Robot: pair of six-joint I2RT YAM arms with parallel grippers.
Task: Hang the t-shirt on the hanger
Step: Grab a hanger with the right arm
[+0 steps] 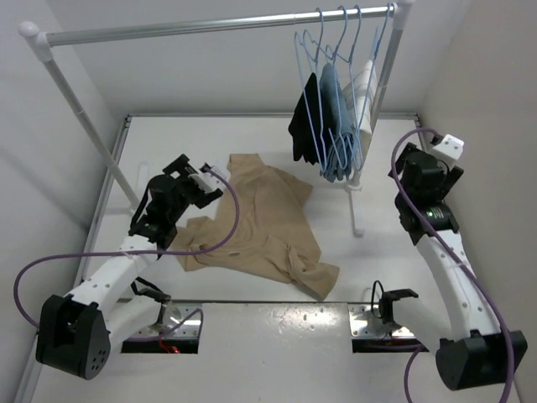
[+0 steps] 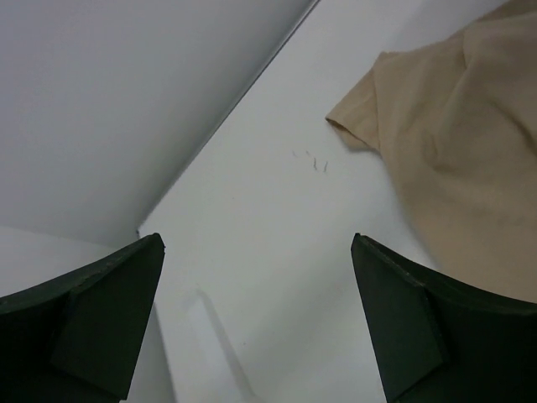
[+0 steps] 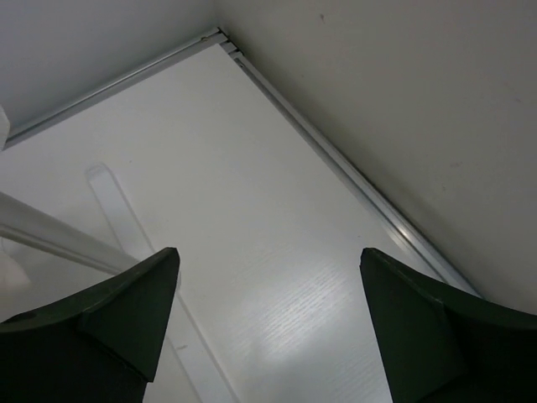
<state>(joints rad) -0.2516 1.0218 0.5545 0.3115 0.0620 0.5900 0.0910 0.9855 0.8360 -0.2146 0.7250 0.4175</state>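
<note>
The left arm (image 1: 109, 281) and right arm (image 1: 449, 264) — white shells, black joints — carry purple cables (image 1: 18, 292).

The top camera looks steeply down from high behind the worktop's (image 1: 168, 143) near edge, sharing the t-shirt's (image 1: 264, 227) edge with the close left wrist view, while the close right wrist view faces worktop and side wall (image 3: 403, 101) right of the t-shirt.

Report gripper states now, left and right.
Left gripper: open, empty, close to the t-shirt.
Right gripper: open, empty.
</note>
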